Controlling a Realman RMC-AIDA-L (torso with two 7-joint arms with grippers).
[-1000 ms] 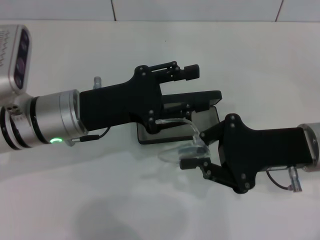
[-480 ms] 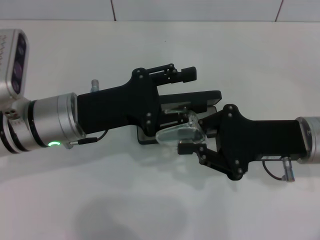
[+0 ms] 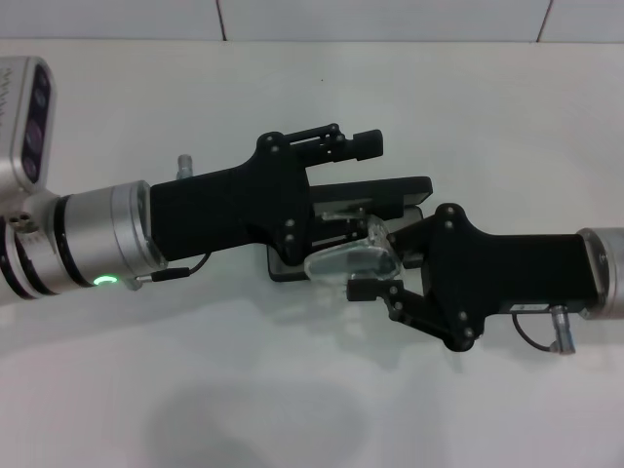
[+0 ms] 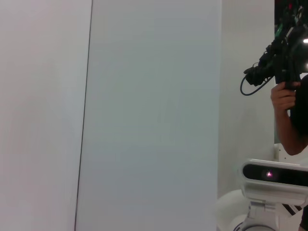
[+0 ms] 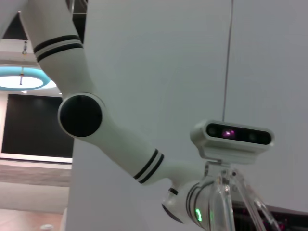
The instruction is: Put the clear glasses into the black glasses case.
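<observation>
The black glasses case (image 3: 292, 269) lies open at the table's middle, its lid (image 3: 402, 187) raised at the far side. The clear glasses (image 3: 351, 259) hover tilted just over the case's front right part. My right gripper (image 3: 386, 265) reaches in from the right and is shut on them. Their thin clear arms (image 5: 226, 204) show close up in the right wrist view. My left gripper (image 3: 353, 180) comes from the left over the case, open, one finger beyond the lid and one beside the glasses. Most of the case's inside is hidden by both grippers.
The case rests on a white table (image 3: 292, 390) with a tiled wall edge (image 3: 390, 19) behind. A person holding a camera (image 4: 288, 72) appears in the left wrist view, off the table.
A second ago the right gripper held the glasses nearer the front; it has carried them back and left over the case. The left arm stayed put. Nothing moved in the last half second.
</observation>
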